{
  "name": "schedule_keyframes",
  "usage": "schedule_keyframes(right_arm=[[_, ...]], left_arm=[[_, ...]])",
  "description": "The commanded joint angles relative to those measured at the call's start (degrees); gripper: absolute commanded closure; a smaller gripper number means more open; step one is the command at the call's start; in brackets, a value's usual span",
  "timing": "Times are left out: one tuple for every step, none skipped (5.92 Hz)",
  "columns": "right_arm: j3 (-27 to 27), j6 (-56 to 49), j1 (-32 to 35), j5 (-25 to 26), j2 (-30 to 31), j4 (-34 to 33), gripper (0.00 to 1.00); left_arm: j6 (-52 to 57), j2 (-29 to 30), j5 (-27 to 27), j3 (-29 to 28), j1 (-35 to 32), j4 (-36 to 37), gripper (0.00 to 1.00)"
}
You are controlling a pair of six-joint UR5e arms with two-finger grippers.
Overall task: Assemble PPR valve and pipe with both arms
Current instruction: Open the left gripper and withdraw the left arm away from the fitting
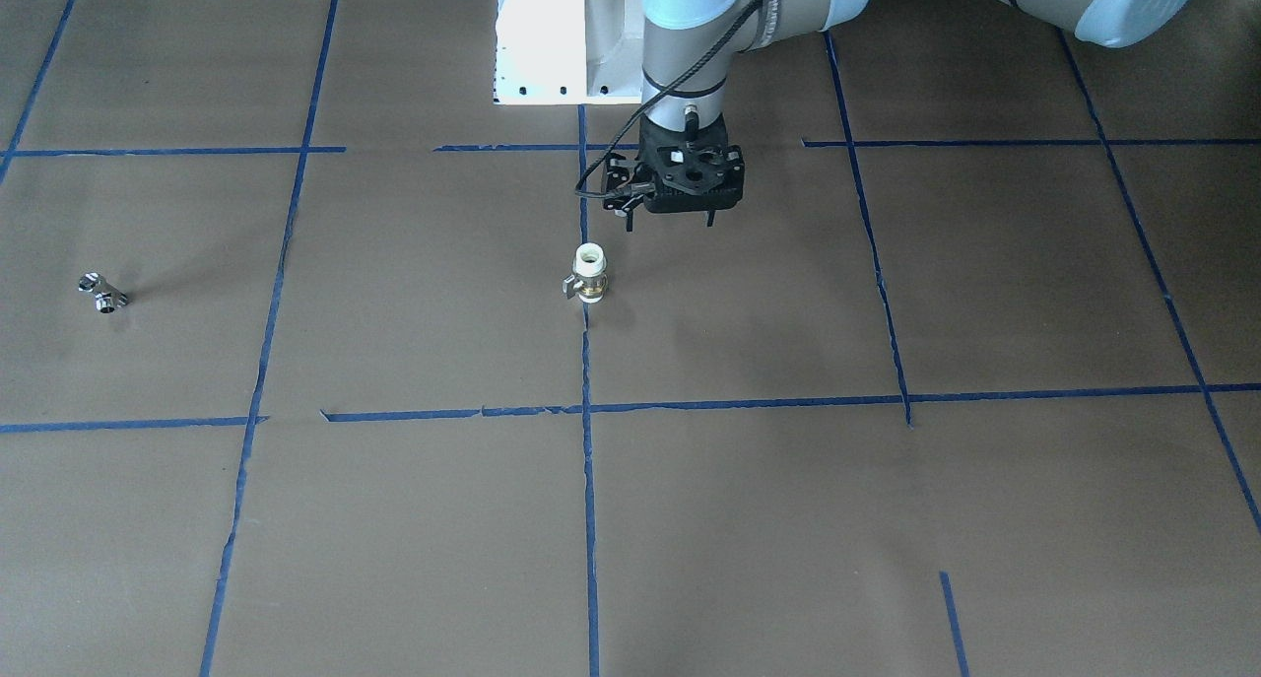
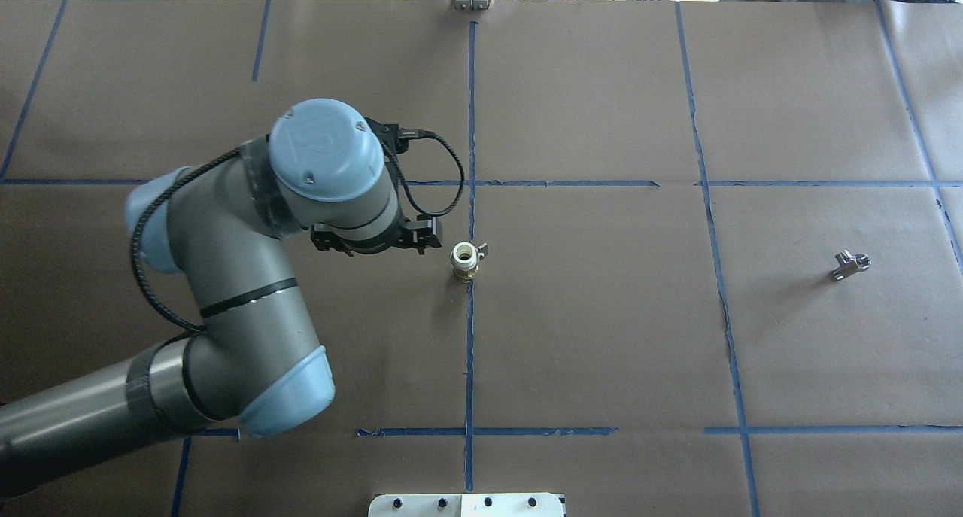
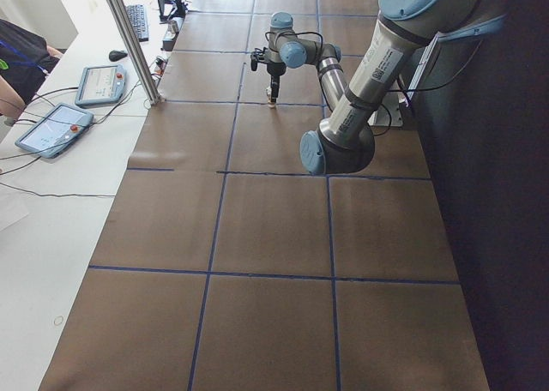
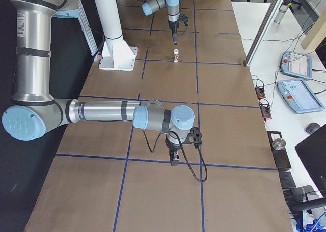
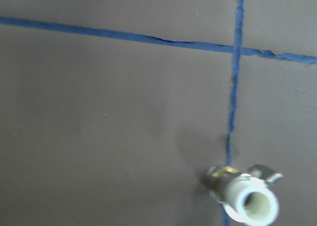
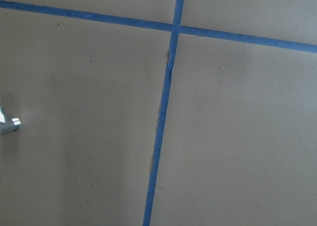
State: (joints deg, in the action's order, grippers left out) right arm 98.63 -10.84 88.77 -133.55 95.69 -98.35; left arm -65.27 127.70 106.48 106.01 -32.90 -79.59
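Note:
The PPR valve stands upright on the blue centre line, with white ends, a brass band and a grey lever; it also shows in the overhead view and at the bottom right of the left wrist view. My left gripper hangs open and empty just beside the valve, on the robot's left of it, not touching it. The chrome pipe lies far off on the robot's right; its tip shows at the left edge of the right wrist view. My right gripper points down over the paper; I cannot tell whether it is open or shut.
Brown paper with a blue tape grid covers the table. A white mounting base stands at the robot's edge. Pendants and cables lie on the white bench beyond the far edge, behind an aluminium post.

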Motion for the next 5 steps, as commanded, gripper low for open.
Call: schedule_keyframes(right_arm=[[0.24,-0.06,0.0,0.04,-0.24,0.09,0.0],[0.42,-0.06,0.0,0.04,-0.33,0.09,0.0],[0.5,0.02,0.0,0.04,-0.68,0.09,0.0],[0.51,-0.24,0.0,0.04,-0.86,0.35,0.0],[0.24,0.02,0.0,0.04,-0.86,2.27,0.0]], left_arm=[[21.73,-10.14,6.43,5.59,-9.23,0.23,0.0],[34.2,-16.46,10.46,6.04,-15.99,-0.12,0.0],[47.64,-22.09,15.64,5.87,-24.49,0.22,0.0],[57.43,-29.98,19.95,5.7,-31.54,-0.47,0.0],[67.19,-34.84,22.87,4.31,-39.35,0.13,0.0]])
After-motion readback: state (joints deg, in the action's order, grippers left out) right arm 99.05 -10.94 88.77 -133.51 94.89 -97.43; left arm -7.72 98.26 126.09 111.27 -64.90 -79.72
